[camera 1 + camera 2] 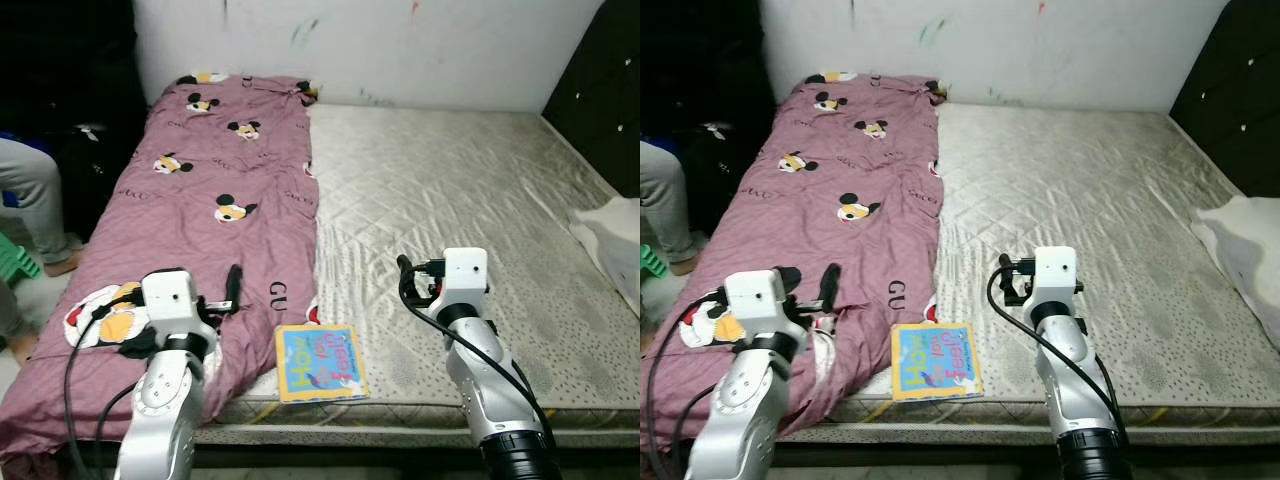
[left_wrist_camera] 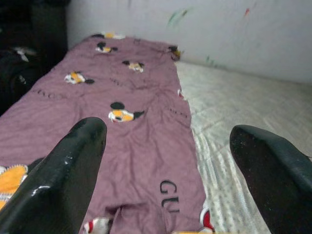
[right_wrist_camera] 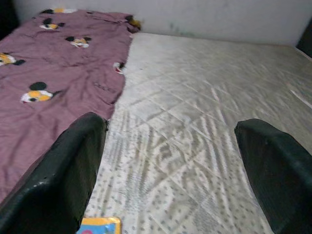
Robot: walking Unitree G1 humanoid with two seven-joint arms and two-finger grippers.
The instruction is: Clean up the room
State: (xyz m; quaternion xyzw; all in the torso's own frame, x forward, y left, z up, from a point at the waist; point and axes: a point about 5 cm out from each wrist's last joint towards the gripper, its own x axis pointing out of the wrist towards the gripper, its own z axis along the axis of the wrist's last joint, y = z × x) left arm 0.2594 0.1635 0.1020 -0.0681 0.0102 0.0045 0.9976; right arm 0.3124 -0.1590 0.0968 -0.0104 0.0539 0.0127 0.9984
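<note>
The thin, stiff blue-and-yellow picture book looks light, best pinched at its overhanging edge; both grippers' fingers are spread, empty.

The bed is a bare quilted mattress set against the wall. A purple blanket with cartoon mice covers its left side, hanging over the left edge. A colourful book lies at the front edge, just beside the blanket. A white cloth rests on the right edge.
</note>
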